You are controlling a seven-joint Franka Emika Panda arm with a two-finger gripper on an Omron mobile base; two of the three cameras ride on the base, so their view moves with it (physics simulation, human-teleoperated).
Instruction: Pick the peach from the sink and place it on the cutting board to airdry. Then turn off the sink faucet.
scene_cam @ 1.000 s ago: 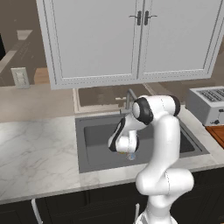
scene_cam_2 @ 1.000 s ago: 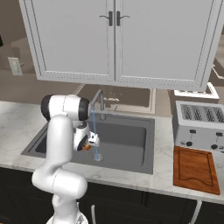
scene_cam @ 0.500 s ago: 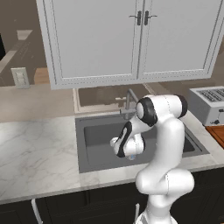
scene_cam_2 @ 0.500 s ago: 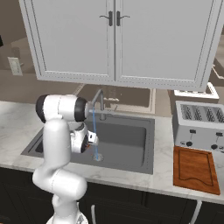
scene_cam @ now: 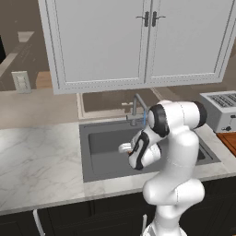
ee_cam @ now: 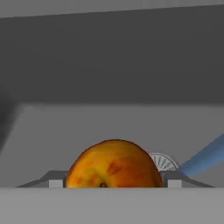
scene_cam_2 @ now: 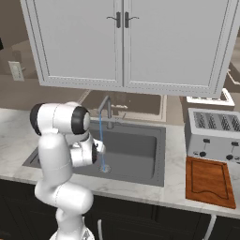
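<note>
In the hand view the orange-red peach (ee_cam: 113, 164) sits between my gripper's (ee_cam: 113, 183) two fingertips (ee_cam: 55, 180), which press against its sides. Behind it lie the sink's round silver drain (ee_cam: 165, 162) and a blue stream of water (ee_cam: 201, 159). From the left base view my gripper (scene_cam: 125, 148) hangs over the dark grey sink (scene_cam: 103, 138), tipped toward the left. The faucet (scene_cam_2: 105, 110) stands behind the basin with water running from it. The cutting board (scene_cam_2: 208, 180) lies on the counter right of the sink, below the toaster; its corner (scene_cam: 230, 140) shows at the right edge.
A silver toaster (scene_cam_2: 213, 133) stands behind the board. White wall cabinets (scene_cam_2: 124, 42) hang over the sink. Marble counter (scene_cam: 37, 161) stretches to the sink's left. My own elbow and forearm (scene_cam: 175, 120) rise over the basin's right half.
The wrist has turned, so the hand has gone from pointing down into the basin to lying more level, with the peach staying between the fingers.
</note>
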